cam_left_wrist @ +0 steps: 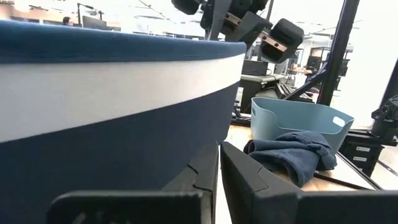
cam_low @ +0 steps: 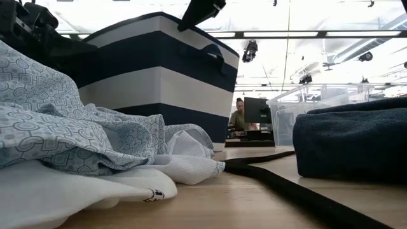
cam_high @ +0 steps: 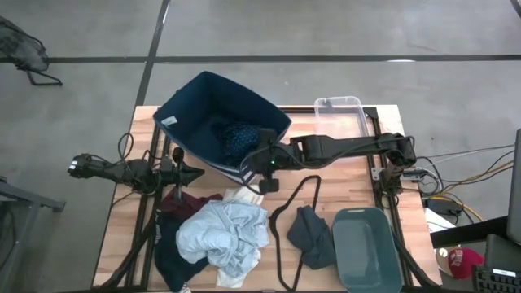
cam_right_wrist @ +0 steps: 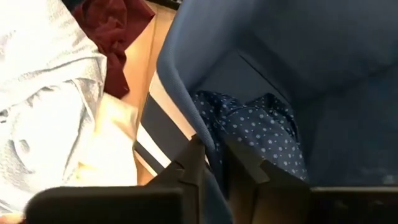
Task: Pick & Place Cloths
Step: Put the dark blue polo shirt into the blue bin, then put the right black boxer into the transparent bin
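The right gripper [cam_high: 265,167] hangs at the near rim of the bin [cam_high: 183,98], its fingers [cam_right_wrist: 189,163] drawn nearly together astride the bin's wall with no cloth between them; whether they pinch the wall itself I cannot tell. Just past them, inside the bin, lies the dotted navy piece [cam_right_wrist: 258,134], so one cloth looks already placed and this arm is, I judge, at the rim to shift the bin. Outward on the table sit the rest: the pale blue shirt [cam_high: 224,236] heaped in the middle front, a white piece [cam_high: 242,197] at its bin-side edge, the maroon piece [cam_high: 189,201] and a dark piece [cam_high: 171,248] to its left, and the grey piece [cam_high: 313,236] lying beside the teal tub [cam_high: 366,252], with the hanger [cam_high: 281,220] looped between grey piece and shirt. The left gripper [cam_high: 186,172] waits at the bin's left corner, fingers [cam_left_wrist: 199,180] closed on nothing. The next move, as I read it, calls for the right arm to swing the bin round straighter on the table by its rim, taking care not to snag the hanger
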Robot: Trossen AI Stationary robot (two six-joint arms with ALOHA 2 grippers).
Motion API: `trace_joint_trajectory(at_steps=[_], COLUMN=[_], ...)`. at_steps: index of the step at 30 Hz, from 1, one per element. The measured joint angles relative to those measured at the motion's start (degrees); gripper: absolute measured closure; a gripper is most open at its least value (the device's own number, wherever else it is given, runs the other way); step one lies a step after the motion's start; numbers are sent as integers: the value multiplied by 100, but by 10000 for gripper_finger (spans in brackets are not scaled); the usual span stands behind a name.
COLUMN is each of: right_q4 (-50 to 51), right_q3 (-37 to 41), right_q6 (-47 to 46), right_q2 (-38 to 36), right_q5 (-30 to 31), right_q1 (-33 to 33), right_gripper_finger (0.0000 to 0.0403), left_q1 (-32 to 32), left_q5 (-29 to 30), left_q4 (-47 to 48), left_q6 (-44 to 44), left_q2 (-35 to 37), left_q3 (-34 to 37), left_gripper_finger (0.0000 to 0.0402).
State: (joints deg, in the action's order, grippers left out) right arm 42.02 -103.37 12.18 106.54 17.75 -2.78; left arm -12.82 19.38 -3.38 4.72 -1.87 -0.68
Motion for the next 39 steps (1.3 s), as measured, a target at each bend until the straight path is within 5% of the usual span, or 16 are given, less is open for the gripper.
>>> trace_joint_trajectory(at_steps=[18,25,39], right_q4=[568,549,871], right_q3=[12,2,-731], right_q6=[1969,1193,-709], right_q2=[-30,-5,-113], right_q5=[1078,1488,1889], right_q1=[302,339,92], right_gripper_finger=[374,344,210], left_q1=[2,2,7], left_q5=[0,2,0], left_q4=[1,1,-1], left_q6=[1,-1,2], left_q2=[0,-1,0], left_q3=[1,1,-1], left_gripper_finger=[378,378,378])
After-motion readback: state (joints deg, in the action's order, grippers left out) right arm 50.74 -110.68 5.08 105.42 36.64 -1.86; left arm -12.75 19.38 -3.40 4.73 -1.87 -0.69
